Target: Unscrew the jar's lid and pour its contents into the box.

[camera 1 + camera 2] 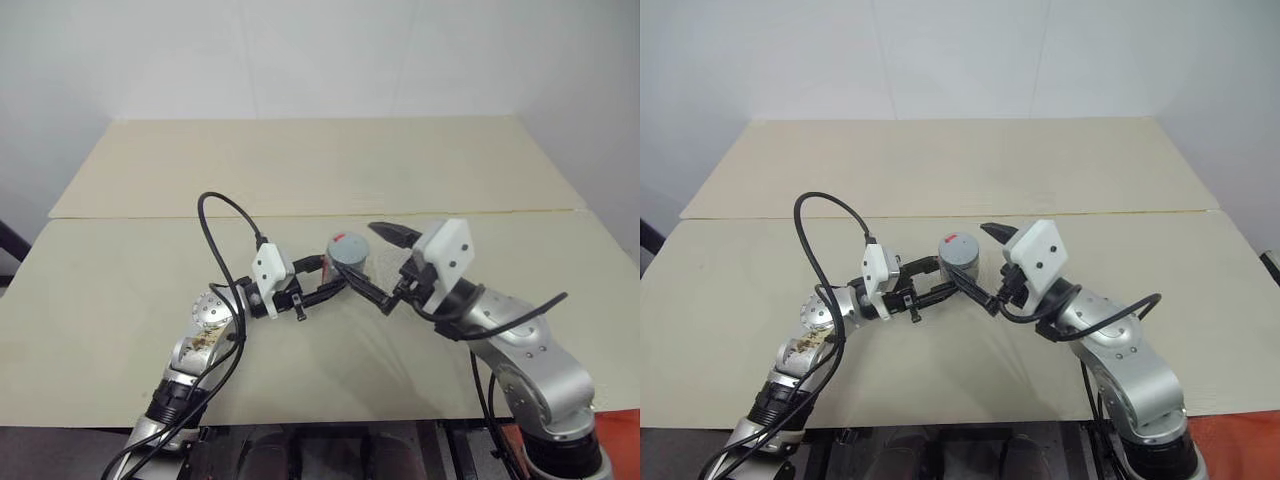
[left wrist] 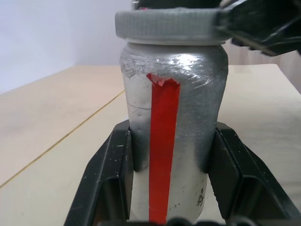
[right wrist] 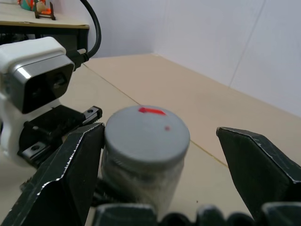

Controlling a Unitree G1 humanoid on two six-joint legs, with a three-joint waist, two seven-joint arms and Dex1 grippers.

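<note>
Just above the table, my left gripper (image 1: 338, 277) is shut on the body of the silvery-grey jar (image 1: 352, 266), which stands upright. In the left wrist view a red strip runs down the jar (image 2: 174, 117) between the two black fingers (image 2: 115, 174). The grey lid (image 3: 146, 132), with a red mark on top, sits on the jar. From the right, my right gripper (image 1: 381, 263) stands open around the lid: one finger (image 3: 70, 165) lies at the lid's edge and the other (image 3: 256, 160) stands well apart. The contents are hidden inside the jar. The box is out of view.
Two beige table tops (image 1: 300, 170) meet at a seam (image 1: 150, 215) running across behind the grippers. A white wall rises behind the far edge. A black cable (image 1: 215, 240) loops up from my left arm.
</note>
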